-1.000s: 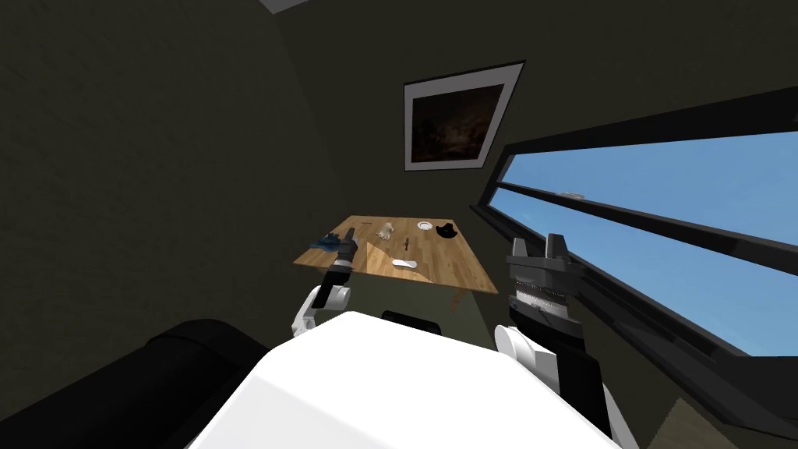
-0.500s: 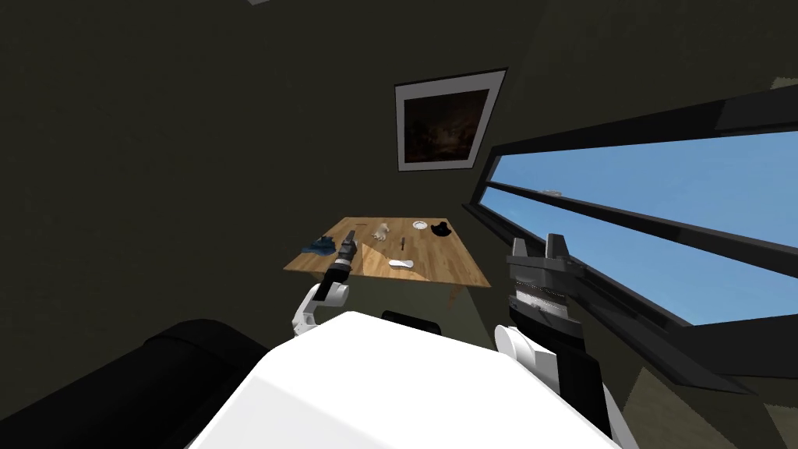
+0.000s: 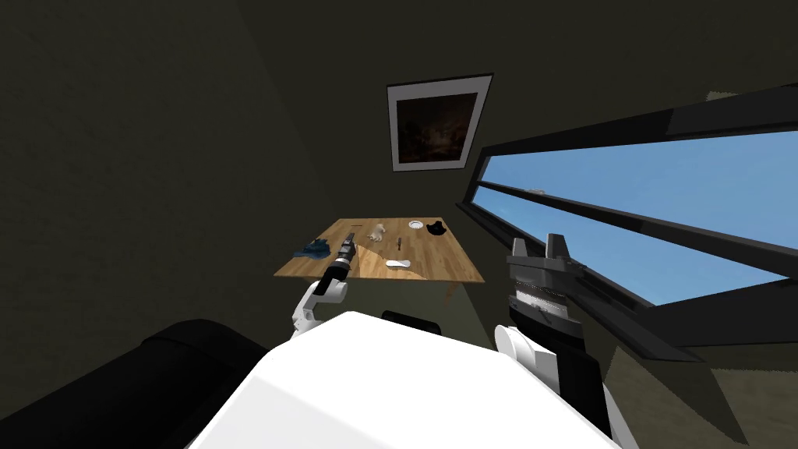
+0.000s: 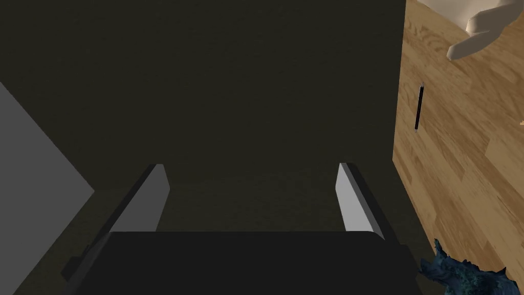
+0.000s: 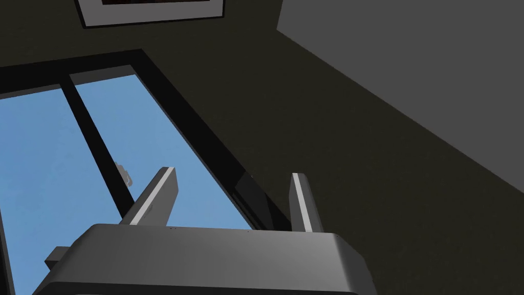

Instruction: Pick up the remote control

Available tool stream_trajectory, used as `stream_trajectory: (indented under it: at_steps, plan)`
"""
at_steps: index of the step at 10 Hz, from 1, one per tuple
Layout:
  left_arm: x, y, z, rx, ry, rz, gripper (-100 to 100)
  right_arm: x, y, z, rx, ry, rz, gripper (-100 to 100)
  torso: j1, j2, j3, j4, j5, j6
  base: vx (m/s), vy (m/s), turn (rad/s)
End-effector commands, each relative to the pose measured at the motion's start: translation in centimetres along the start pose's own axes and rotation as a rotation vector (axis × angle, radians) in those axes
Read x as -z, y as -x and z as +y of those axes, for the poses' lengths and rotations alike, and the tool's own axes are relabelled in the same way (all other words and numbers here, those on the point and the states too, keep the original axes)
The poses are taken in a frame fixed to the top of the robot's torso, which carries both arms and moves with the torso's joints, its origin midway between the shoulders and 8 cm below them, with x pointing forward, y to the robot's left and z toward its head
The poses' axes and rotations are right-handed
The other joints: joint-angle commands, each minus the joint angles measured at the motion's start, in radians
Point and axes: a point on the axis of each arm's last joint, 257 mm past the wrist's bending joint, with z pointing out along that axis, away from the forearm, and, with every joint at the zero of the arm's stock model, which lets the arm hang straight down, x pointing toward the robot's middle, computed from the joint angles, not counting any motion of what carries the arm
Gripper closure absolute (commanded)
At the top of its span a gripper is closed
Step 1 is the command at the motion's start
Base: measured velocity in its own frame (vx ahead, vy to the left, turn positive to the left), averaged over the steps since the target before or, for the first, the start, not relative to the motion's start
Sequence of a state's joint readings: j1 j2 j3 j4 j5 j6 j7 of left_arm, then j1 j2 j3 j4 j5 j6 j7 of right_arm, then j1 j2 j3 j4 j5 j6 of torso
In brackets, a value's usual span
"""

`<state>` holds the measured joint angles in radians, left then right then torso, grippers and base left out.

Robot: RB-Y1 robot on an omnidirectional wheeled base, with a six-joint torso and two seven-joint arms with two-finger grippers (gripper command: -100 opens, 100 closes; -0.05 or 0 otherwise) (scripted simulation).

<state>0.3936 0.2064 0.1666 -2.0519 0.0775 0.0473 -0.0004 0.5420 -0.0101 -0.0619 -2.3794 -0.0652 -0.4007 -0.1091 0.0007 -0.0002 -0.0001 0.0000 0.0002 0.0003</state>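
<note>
Released, empty: left claw (image 3: 348, 245), right claw (image 3: 538, 248). Left claw hung at table's (image 3: 436, 261) 9 o'clock edge. Remote (image 3: 398, 263), likely the white oblong, lay at its 4 o'clock. Risk: reach snagging blue lump (image 3: 314, 249) instead.

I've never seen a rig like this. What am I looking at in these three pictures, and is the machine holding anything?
It is a two-armed robot, and each picture comes from one of its own cameras. The wide one looks down from its head. There the left gripper is held out toward the left side of a wooden table, and the right gripper is raised beside a window. The other two pictures look along each hand, between its two fingers. Both grippers are open and hold nothing. On the table lie a blue crumpled thing, a beige lump, a small white dish, a black thing, a thin dark stick and a white oblong piece. That last one is perhaps the remote, but it is too small to be sure.
</note>
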Motion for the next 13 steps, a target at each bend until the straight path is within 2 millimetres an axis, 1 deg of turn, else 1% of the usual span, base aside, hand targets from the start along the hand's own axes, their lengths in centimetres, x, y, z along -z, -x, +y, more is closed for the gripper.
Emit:
stream_trajectory:
  at_steps: [1,2,3,4,5,6,7,9,10,11,12,13]
  plan:
    - [-0.1,0.4,1.3,0.008,0.049,-0.004,-100,0.0,0.0,0.0,0.000,0.000,0.000,0,0.000,0.000,0.000,0.000,0.000,0.000,-0.005,0.008,-0.079]
    - [-0.1,0.4,1.5,0.008,0.060,-0.004,-100,0.0,0.0,0.0,0.000,0.000,0.000,0,0.000,0.000,0.000,0.000,0.000,-0.001,-0.002,0.003,0.024]
    - [-0.4,1.2,3.0,0.026,0.105,-0.014,-100,0.0,0.0,0.0,0.000,0.000,0.000,0,0.000,0.000,0.000,0.000,0.000,-0.001,-0.005,0.000,-0.148]
    - [-0.3,1.2,3.7,0.026,0.132,-0.014,-100,0.0,0.0,0.0,0.000,0.000,0.000,0,0.000,0.000,0.000,0.000,0.000,0.000,-0.006,0.005,-0.131]
    - [-0.7,2.0,5.0,0.047,0.169,-0.025,-100,0.0,0.0,0.0,0.000,0.000,0.000,0,0.000,0.000,0.000,0.000,0.000,-0.001,-0.009,0.004,-0.205]
    - [-0.5,1.9,5.9,0.048,0.204,-0.026,-100,0.0,0.0,0.0,0.000,0.000,0.000,0,0.000,0.000,0.000,0.000,0.000,0.000,-0.008,0.008,-0.105]
    - [-0.7,2.7,7.3,0.071,0.246,-0.038,-100,0.0,0.0,0.0,0.000,0.000,0.000,0,0.000,0.000,0.000,0.000,0.000,-0.001,-0.010,0.003,-0.194]
    - [-0.5,2.7,8.3,0.072,0.286,-0.039,-100,0.0,0.0,0.0,0.000,0.000,0.000,0,0.000,0.001,0.000,0.000,0.000,-0.001,-0.005,0.003,-0.056]
    - [-0.6,3.5,9.7,0.098,0.326,-0.053,-100,0.0,0.0,0.0,0.000,0.000,0.000,0,0.000,0.000,0.000,0.000,0.000,-0.001,-0.007,-0.003,-0.232]
    - [-0.3,3.4,10.5,0.098,0.359,-0.053,-100,0.0,0.0,0.0,0.000,0.000,0.000,0,0.000,0.000,0.000,0.000,0.000,0.000,-0.007,0.006,-0.130]
    - [-0.4,4.2,11.9,0.127,0.401,-0.068,-100,0.0,0.0,0.0,0.000,0.000,0.000,0,0.000,0.000,0.000,0.000,0.000,-0.001,-0.010,0.001,-0.213]
    - [0.0,4.1,12.7,0.128,0.437,-0.069,-100,0.0,0.0,0.0,0.000,0.000,0.000,0,0.000,0.001,0.000,0.000,0.000,0.000,-0.009,0.005,-0.108]
